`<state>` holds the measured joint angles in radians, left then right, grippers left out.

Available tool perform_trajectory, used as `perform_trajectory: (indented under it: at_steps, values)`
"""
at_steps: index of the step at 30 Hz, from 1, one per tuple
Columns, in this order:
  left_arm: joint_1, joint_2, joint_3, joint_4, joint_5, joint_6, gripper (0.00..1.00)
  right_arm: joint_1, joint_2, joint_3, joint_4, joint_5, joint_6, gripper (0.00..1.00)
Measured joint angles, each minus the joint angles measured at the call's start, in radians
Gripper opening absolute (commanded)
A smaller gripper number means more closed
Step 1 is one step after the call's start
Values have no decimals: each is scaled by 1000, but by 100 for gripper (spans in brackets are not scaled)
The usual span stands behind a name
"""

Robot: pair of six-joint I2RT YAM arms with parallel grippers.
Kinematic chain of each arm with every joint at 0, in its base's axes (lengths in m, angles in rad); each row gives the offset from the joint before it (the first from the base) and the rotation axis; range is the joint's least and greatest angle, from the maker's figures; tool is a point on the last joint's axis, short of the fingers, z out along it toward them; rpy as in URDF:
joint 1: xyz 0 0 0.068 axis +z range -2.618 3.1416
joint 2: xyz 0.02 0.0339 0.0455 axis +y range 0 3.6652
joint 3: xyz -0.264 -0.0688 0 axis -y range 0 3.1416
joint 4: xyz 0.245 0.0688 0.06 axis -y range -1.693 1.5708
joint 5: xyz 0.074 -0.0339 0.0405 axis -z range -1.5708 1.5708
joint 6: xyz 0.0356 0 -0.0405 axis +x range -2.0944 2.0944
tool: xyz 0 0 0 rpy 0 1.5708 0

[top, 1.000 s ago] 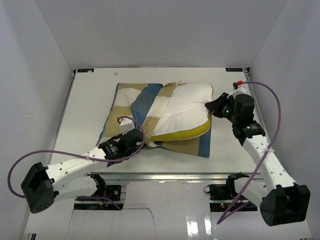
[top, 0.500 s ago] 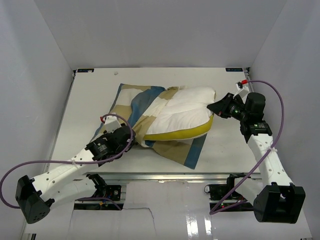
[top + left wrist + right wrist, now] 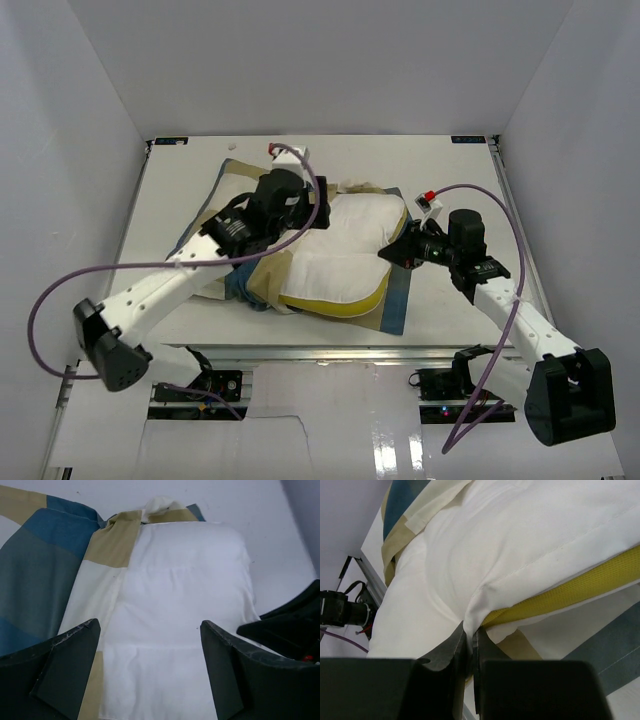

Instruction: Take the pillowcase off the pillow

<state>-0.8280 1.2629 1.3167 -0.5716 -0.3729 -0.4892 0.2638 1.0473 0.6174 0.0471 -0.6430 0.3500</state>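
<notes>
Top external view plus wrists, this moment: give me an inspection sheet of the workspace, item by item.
Surface: white table, bedding spread across its middle.
Job's things: white pillow lies on the checked pillowcase, which bunches along its left side in the top view.
Clutter: nothing seen.
Grippers: left gripper open above the pillow, holding nothing; right gripper shut on the pillow's edge.
Cables: left purple cable and right purple cable loop off the arms.
Surroundings: white walls on three sides; metal rail at the near edge.
</notes>
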Motion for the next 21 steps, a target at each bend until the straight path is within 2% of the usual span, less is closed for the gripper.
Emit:
perform_trajectory:
  at_steps: [3, 9, 16, 19, 20, 21]
  values:
    - [35, 181, 119, -11, 11, 51, 91, 0, -8, -30, 3, 0, -20, 8]
    - [171, 461, 219, -50, 124, 161, 90, 8, -80, -51, 10, -2, -33, 8]
    - [185, 696, 359, -98, 158, 253, 86, 20, -99, -52, 24, -13, -40, 8]
    - [191, 778, 429, -123, 140, 257, 42, 21, -100, -57, 26, -11, -42, 8]
    - [196, 801, 448, -129, 131, 254, 32, 21, -101, -58, 25, -7, -43, 8]
    - [200, 819, 459, -134, 118, 254, 16, 22, -102, -59, 24, -2, -44, 8]
